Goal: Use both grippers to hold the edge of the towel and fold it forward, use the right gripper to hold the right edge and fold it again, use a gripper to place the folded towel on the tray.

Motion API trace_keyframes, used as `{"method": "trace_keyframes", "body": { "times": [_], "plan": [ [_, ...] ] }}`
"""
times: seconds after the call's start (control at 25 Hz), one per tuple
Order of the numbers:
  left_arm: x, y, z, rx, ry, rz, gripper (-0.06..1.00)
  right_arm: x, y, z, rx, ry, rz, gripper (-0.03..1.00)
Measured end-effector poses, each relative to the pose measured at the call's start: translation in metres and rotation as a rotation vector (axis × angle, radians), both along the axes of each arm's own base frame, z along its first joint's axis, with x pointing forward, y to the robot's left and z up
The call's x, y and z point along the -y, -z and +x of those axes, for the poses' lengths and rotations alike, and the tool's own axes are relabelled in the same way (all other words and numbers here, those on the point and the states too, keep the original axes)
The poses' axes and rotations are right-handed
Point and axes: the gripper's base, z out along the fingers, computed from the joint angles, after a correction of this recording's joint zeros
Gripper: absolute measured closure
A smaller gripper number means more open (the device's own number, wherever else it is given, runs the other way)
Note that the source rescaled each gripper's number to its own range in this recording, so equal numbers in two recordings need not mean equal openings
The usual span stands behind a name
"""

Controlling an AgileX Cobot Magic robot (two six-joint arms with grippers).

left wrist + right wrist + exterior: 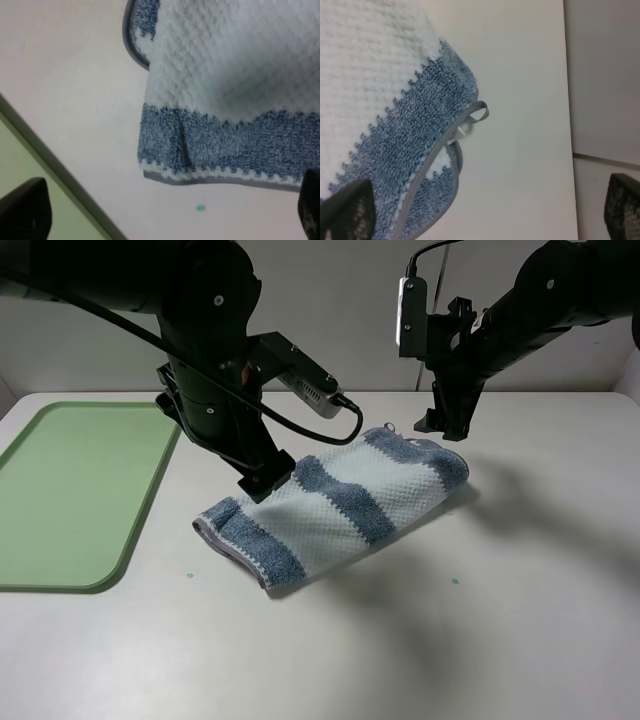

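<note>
Left end effector point(266, 483): jaws wide apart with nothing clamped between them. In the left wrist view its two black fingertips point(24, 209) sit at opposite sides of the picture, with bare table and the towel's hemmed border showing in the gap.
Left end effector position: well above the towel's far-left part, on the tray side. Neither tip rests on the cloth.
Right end effector point(442, 428): jaws also spread wide, holding nothing. It hangs over the towel's far right corner, and it does not touch the cloth.
Right wrist view: one fingertip point(347, 212) shows in front of the blue corner stripe, the other well off to the side in front of the grey wall beyond the table.
Towel point(340, 505): lies doubled over on the table near its middle, two layers showing at the near left end, with blue-grey and white stripes running slantwise.
Edge of the towel point(215, 179): a thin grey hem, lying free on the table and not gripped.
Hanging loop point(480, 111): a small grey loop sticking out at the far right corner.
Tray point(70, 490): light green, at the left of the table, apart from the towel.
Table point(480, 630): pale, with a small green spot point(200, 207) close to the hem.
</note>
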Motion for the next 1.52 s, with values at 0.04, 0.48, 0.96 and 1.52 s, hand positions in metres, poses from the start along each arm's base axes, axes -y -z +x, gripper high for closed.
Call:
{"method": "trace_keyframes", "body": {
  "times": [0.04, 0.48, 0.96, 1.52],
  "plan": [
    [0.0006, -0.0001, 0.0004, 0.005, 0.003, -0.007, -0.05, 0.0000, 0.0000, 0.0000, -0.001, 0.002, 0.002, -0.03],
    [0.0028, -0.0003, 0.0018, 0.020, 0.012, -0.028, -0.05, 0.0000, -0.0001, 0.0001, -0.004, 0.015, 0.013, -0.03],
    [0.0062, -0.0009, 0.0041, 0.045, 0.028, -0.063, -0.05, 0.0000, -0.0001, 0.0001, -0.004, 0.017, 0.014, -0.03],
    [0.0035, -0.0004, 0.0023, 0.027, 0.002, -0.040, -0.06, -0.0002, -0.0006, 0.0006, 0.002, 0.022, 0.020, -0.03]
  ]
}}
